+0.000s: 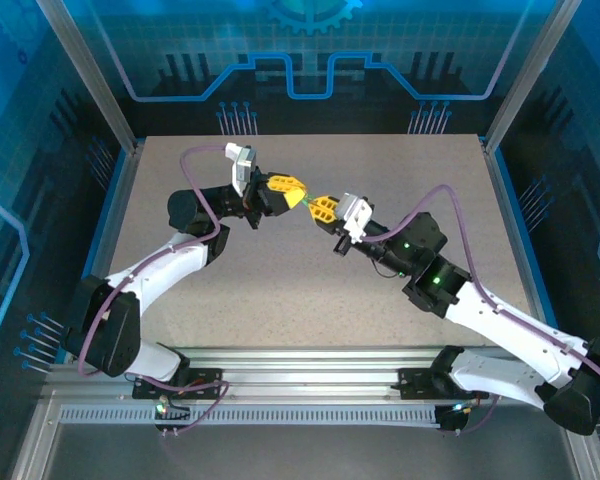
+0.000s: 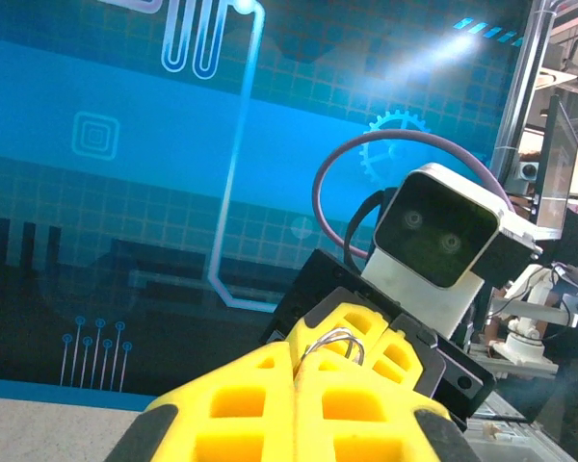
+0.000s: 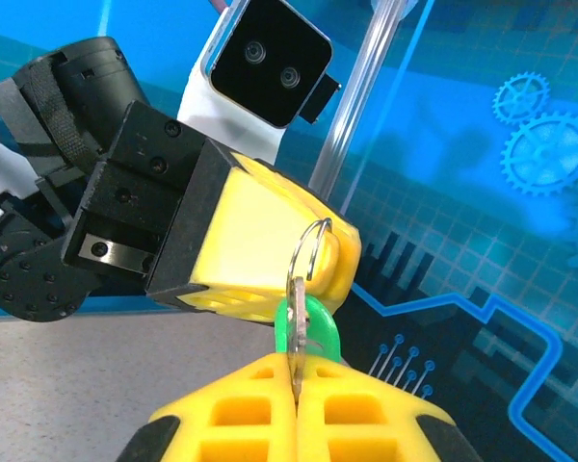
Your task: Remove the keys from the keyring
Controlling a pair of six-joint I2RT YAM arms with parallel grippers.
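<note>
Above the middle of the table, my two yellow-fingered grippers meet tip to tip. My left gripper (image 1: pixel 296 193) (image 2: pixel 308 371) is shut on the silver keyring (image 2: pixel 334 344) (image 3: pixel 312 248), whose wire loop sticks out past its fingertips. Hanging from that ring are the keys (image 3: pixel 296 322): a metal key edge-on and a green-headed key (image 3: pixel 314 325) behind it. My right gripper (image 1: pixel 314 205) (image 3: pixel 295 380) is shut on the metal key's blade, just below the ring. In the top view the keys show as a small green speck (image 1: pixel 306 199) between the two grippers.
The grey table top (image 1: pixel 280 290) lies below both raised grippers. Aluminium posts (image 1: pixel 85 75) and blue patterned walls (image 1: pixel 310 60) enclose it on three sides. A rail (image 1: pixel 310 360) with the arm bases runs along the near edge.
</note>
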